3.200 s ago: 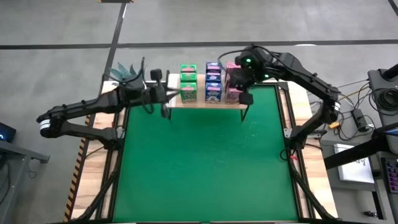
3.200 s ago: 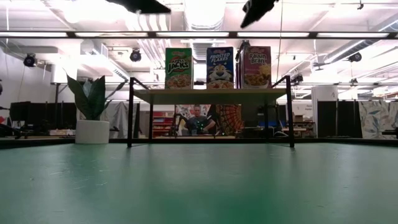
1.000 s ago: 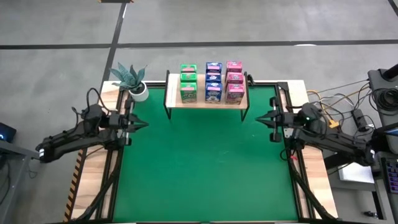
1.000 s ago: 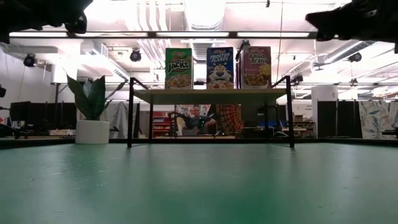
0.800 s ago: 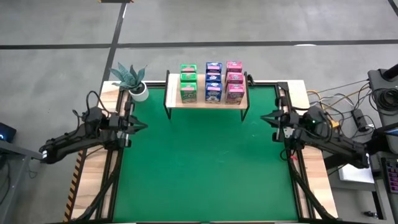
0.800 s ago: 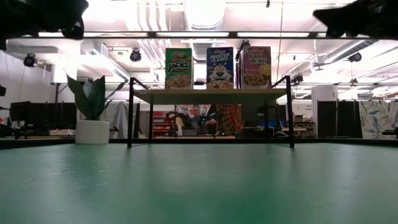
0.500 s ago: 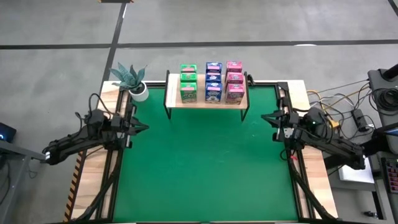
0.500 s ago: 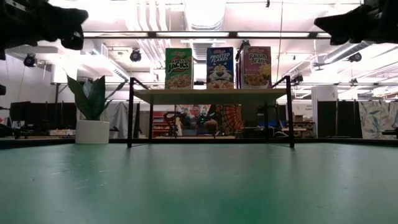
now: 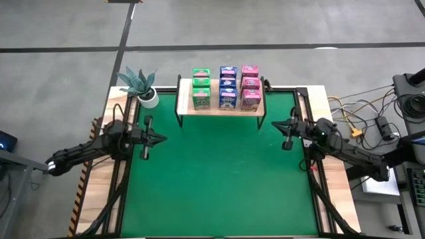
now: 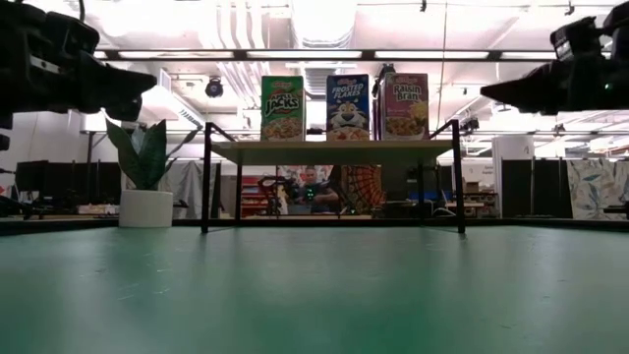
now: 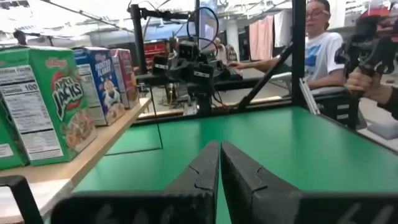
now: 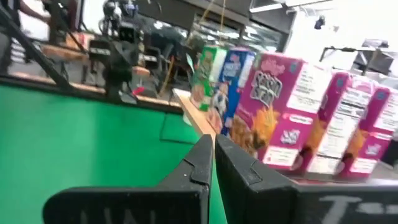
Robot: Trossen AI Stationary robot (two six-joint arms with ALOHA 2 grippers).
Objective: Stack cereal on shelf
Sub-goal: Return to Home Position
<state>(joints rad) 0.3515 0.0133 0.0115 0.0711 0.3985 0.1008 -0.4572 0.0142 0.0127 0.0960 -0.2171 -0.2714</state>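
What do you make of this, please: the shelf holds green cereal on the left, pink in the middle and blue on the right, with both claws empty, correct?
Not quite. The high view shows the blue boxes in the middle and the pink boxes on the right. The green boxes are on the left of the shelf, and the left claw and right claw are empty.

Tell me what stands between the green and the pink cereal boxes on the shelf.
The blue cereal boxes stand there, a row of three on the shelf, plain in the high view.
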